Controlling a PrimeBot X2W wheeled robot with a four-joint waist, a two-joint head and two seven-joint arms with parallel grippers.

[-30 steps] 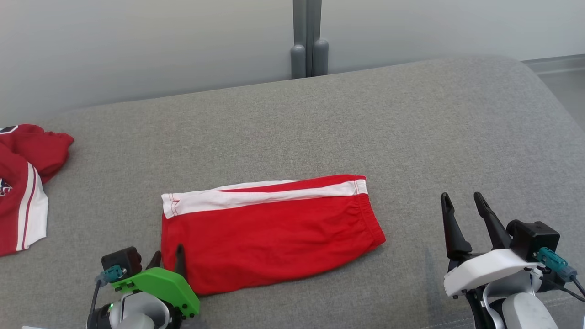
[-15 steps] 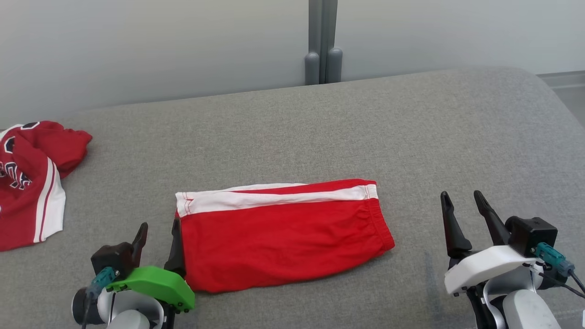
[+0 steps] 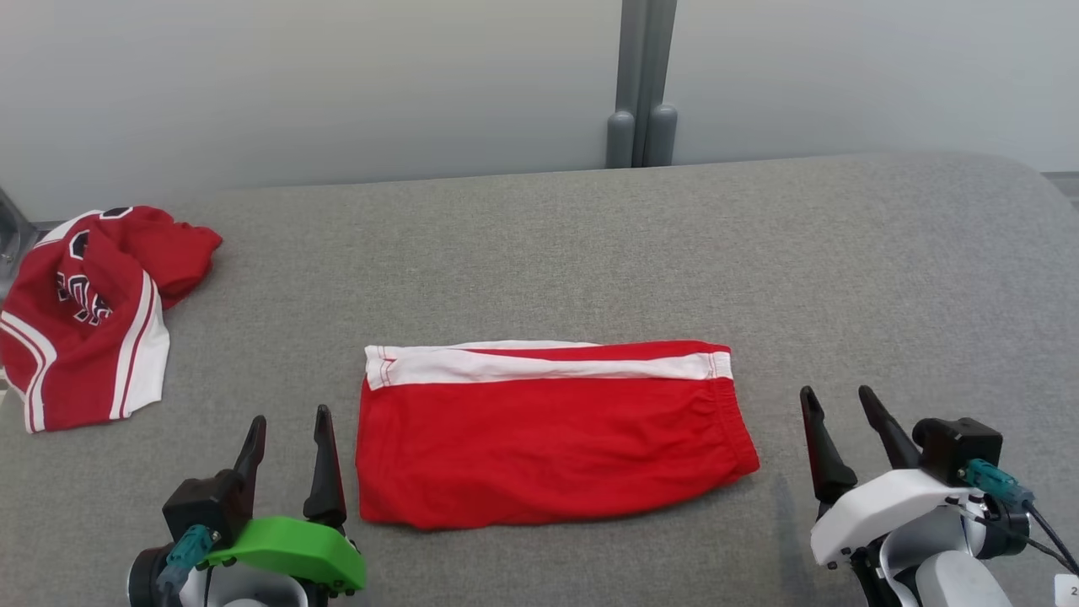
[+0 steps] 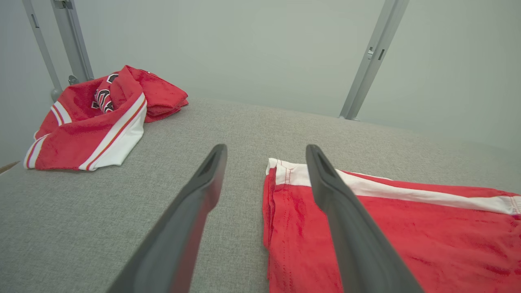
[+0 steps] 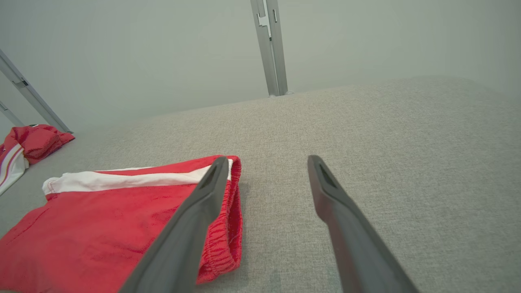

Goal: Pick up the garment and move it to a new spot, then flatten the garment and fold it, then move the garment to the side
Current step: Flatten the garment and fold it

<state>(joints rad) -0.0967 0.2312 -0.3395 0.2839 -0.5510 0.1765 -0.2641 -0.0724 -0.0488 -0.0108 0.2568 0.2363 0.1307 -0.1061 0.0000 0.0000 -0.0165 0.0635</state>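
Note:
The garment (image 3: 552,434), red shorts with a white side stripe, lies folded flat on the grey cushion, near the front middle. It appears too in the left wrist view (image 4: 390,228) and the right wrist view (image 5: 101,219). My left gripper (image 3: 288,421) stands open just left of the shorts' left edge, apart from the cloth, nothing between its fingers. Open too, my right gripper (image 3: 837,400) hangs a short way right of the waistband end, empty.
A second red and white garment (image 3: 93,316) lies crumpled at the far left of the cushion (image 3: 590,244). A grey post (image 3: 641,93) stands against the pale wall behind. The cushion's right end curves away at the far right.
My left gripper has let go of the shorts' lower left corner, opened and drawn back to their left. The camera has swung left, shifting the whole picture right. The right gripper stays open.

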